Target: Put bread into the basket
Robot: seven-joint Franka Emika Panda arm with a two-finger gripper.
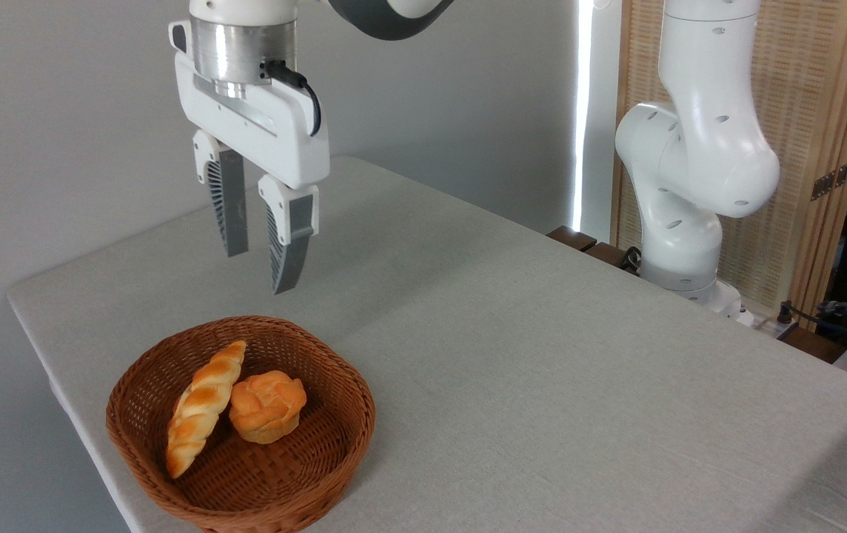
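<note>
Nearest the camera, the basket (pixel 335 444) sits at the front left corner of the table (pixel 542 370). The bread (pixel 203 408) lies inside it, leaning along the left inner wall with one pointed end raised toward the back rim and the other low at the front. A round bun (pixel 267 406) rests just beside it on the right, touching or nearly so.

By how things lie, the task looks finished: the loaf is fully within the rim.

The loaf looks light, with a glossy crust that may be a little slick; whether it is soft or stiff cannot be told. If it needed moving, the best hold would likely be across its narrow middle, where the braid gives some purchase, rather than at the tapering ends.

Above and behind the basket, the tool (pixel 260 266) hangs well clear of the bread, its two fingers spread apart with nothing between them. Farther back, the arm's white base stands at the table's far right edge.
</note>
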